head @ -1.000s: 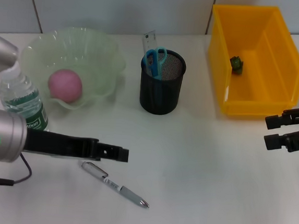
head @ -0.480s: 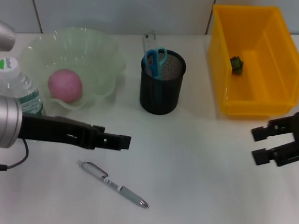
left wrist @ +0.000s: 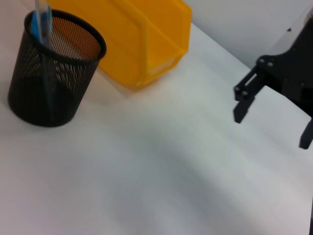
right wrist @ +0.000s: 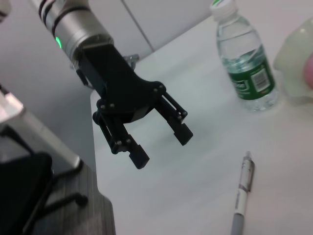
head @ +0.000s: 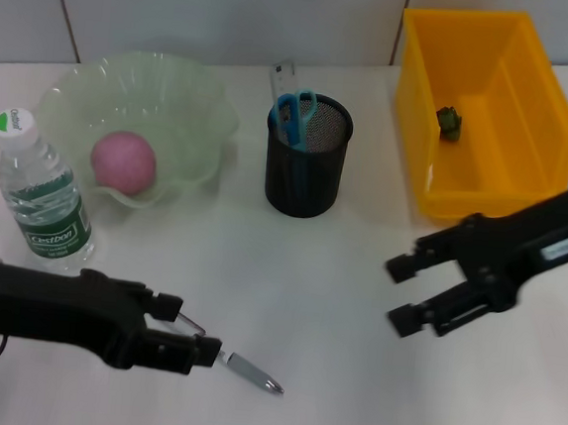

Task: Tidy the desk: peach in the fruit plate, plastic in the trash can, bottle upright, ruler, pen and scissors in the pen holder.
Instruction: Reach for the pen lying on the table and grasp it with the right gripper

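Pen [head: 241,367] flat on the bench [head: 338,277], clip end under the left pincer [head: 203,345], fingers spread wide above it, nothing gripped. Right pincer [head: 403,298] likewise open and empty, poised near the yellow bin [head: 492,111].

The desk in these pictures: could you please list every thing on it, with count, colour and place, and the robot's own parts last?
Fruit plate: one, pale green translucent, back left of the desk.
Peach: one, pink, inside the fruit plate.
Bottle: one, clear with green label and cap, upright, in front of the plate's left side.
Pen holder: one, black mesh, centre back.
Scissors: one pair, blue handles, in the pen holder.
Ruler: one, clear, in the pen holder.
Pen: one, silver, lying on the desk, front centre.
Trash can: one, yellow, back right.
Plastic: one piece, green, inside the trash can.
Left pincer: black, open, over the pen's rear end.
Right pincer: black, open, above the desk in front of the trash can.
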